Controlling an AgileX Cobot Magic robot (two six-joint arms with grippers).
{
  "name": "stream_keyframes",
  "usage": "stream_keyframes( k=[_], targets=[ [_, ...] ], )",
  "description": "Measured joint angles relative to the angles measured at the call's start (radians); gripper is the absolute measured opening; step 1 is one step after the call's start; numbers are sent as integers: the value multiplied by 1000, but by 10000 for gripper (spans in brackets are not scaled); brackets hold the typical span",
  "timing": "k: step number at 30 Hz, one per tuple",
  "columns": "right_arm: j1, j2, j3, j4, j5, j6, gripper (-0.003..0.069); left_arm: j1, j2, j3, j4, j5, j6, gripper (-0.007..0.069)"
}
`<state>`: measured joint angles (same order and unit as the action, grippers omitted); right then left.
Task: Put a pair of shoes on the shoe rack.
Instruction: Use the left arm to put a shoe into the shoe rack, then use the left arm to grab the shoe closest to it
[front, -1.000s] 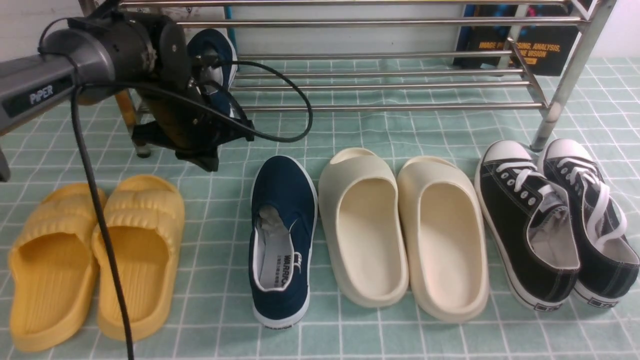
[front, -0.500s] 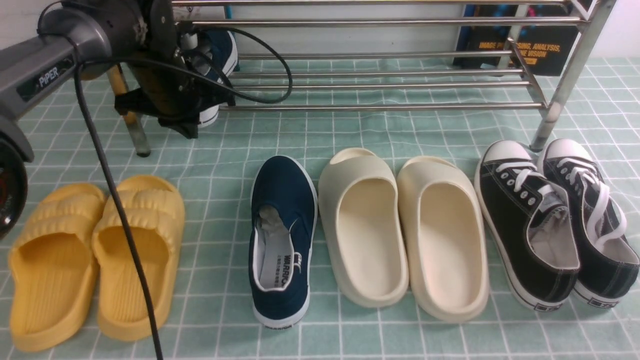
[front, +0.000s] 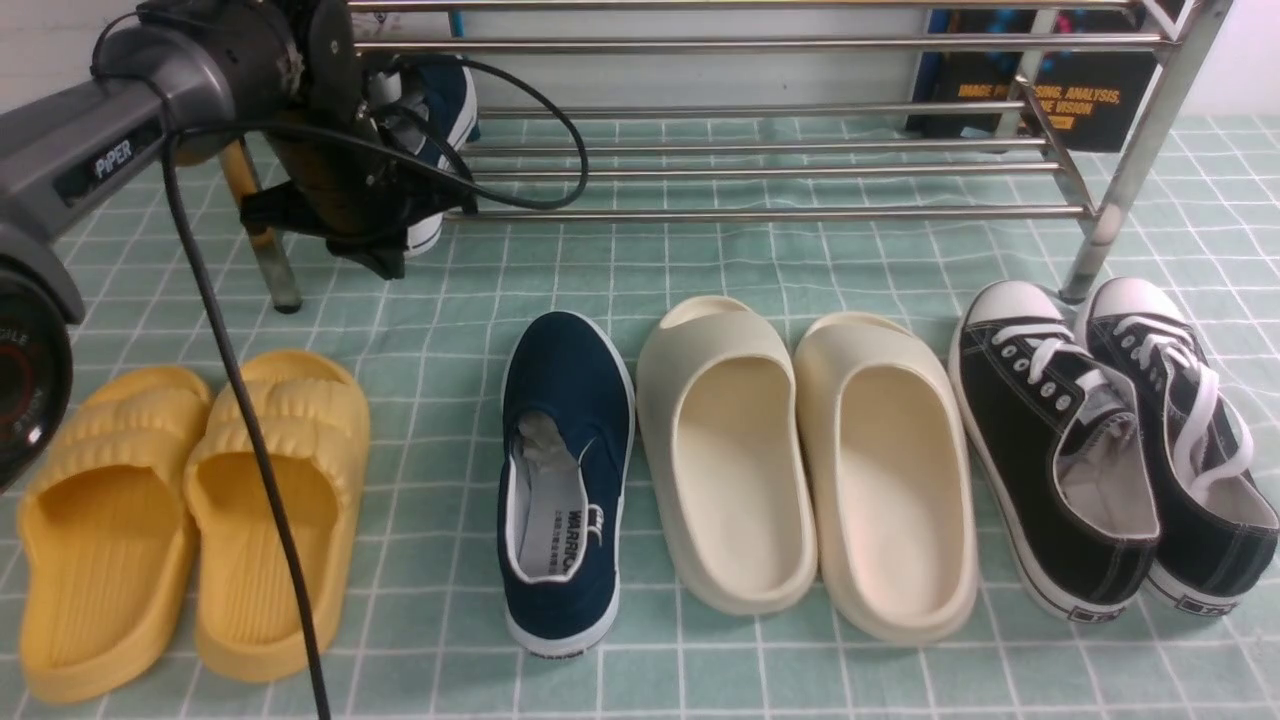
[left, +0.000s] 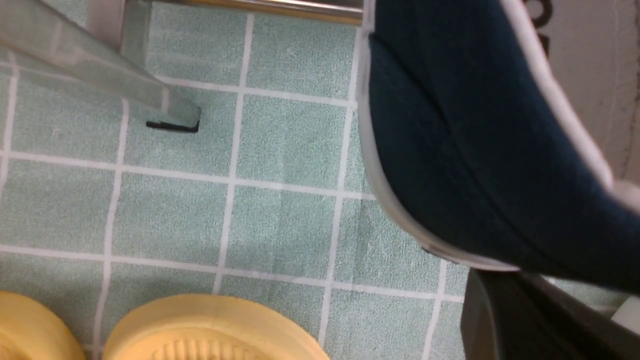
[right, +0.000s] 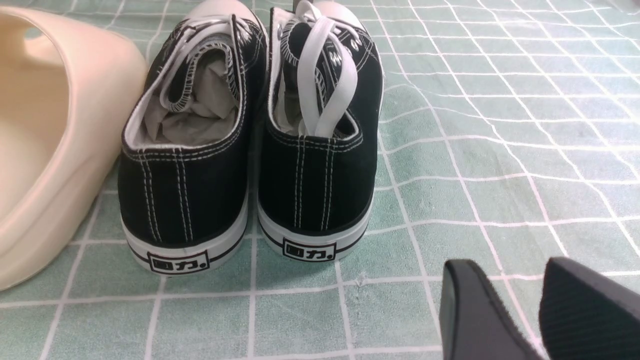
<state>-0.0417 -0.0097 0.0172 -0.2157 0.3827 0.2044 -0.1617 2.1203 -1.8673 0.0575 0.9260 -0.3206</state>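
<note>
One navy slip-on shoe (front: 446, 92) of the pair is tilted toe-up at the left end of the silver shoe rack (front: 760, 212), over its lower tubes. My left gripper (front: 405, 150) is shut on it, mostly hidden behind the wrist. The left wrist view shows this shoe (left: 475, 150) close up above one dark finger (left: 525, 320). The other navy shoe (front: 565, 470) lies on the checked cloth, toe toward the rack. My right gripper (right: 512, 267) is open and holds nothing, low over the cloth in front of the black sneakers.
Yellow slides (front: 190, 510) lie at the front left, cream slides (front: 800, 460) in the middle, and black lace-up sneakers (front: 1110, 440) at the right by a rack leg (front: 1100, 230). The left rack leg (front: 265, 250) stands beside my left wrist.
The left arm has shifted the navy shoe a little, already held up at the left end of the rack. In the last half second it barely moved.
</note>
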Motion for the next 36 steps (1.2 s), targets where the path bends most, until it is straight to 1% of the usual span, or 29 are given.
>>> stream_keyframes(
  k=[3, 6, 7, 8, 9, 10, 12, 13, 15, 16, 17, 19, 21, 23, 25, 27, 28, 29, 30, 33, 36],
  targets=[
    [0, 0, 0, 0, 0, 0, 246, 0, 0, -2, -1, 4, 0, -11],
    [0, 0, 0, 0, 0, 0, 246, 0, -5, -2, -1, 5, 0, 15],
    [0, 0, 0, 0, 0, 0, 246, 0, -10, -3, -1, 7, 0, 50],
    [0, 0, 0, 0, 0, 0, 246, 0, -11, -3, -1, 9, 0, 56],
    [0, 0, 0, 0, 0, 0, 246, 0, -22, -4, -1, 14, 0, 110],
    [0, 0, 0, 0, 0, 0, 246, 0, -30, -4, -1, 20, 0, 143],
    [0, 0, 0, 0, 0, 0, 246, 1, -44, -8, -1, 20, 0, 183],
    [0, 0, 0, 0, 0, 0, 246, 3, -66, -10, 0, 29, 0, 227],
    [0, 0, 0, 0, 0, 0, 246, 3, -106, -10, 1, 58, 8, 279],
    [0, 0, 0, 0, 0, 0, 246, 4, -109, -10, 1, 61, 9, 282],
    [0, 0, 0, 0, 0, 0, 246, 4, -136, -11, 0, 91, 21, 302],
    [0, 0, 0, 0, 0, 0, 246, 5, -157, -11, -3, 120, 34, 307],
    [0, 0, 0, 0, 0, 0, 246, 2, -201, -13, -10, 208, 70, 307],
    [0, 0, 0, 0, 0, 0, 246, -13, -232, -13, -9, 272, 93, 297],
    [0, 0, 0, 0, 0, 0, 246, -32, -259, -13, -6, 303, 97, 283],
    [0, 0, 0, 0, 0, 0, 246, -87, -303, 1, -2, 309, 97, 254],
    [0, 0, 0, 0, 0, 0, 246, -93, -303, 3, -2, 309, 97, 251],
    [0, 0, 0, 0, 0, 0, 246, -139, -339, 35, -2, 309, 96, 232],
    [0, 0, 0, 0, 0, 0, 246, -150, -343, 44, -2, 310, 94, 227],
    [0, 0, 0, 0, 0, 0, 246, -229, -407, 148, -16, 312, 71, 210],
    [0, 0, 0, 0, 0, 0, 246, -269, -452, 268, -23, 312, 47, 207]
  ],
)
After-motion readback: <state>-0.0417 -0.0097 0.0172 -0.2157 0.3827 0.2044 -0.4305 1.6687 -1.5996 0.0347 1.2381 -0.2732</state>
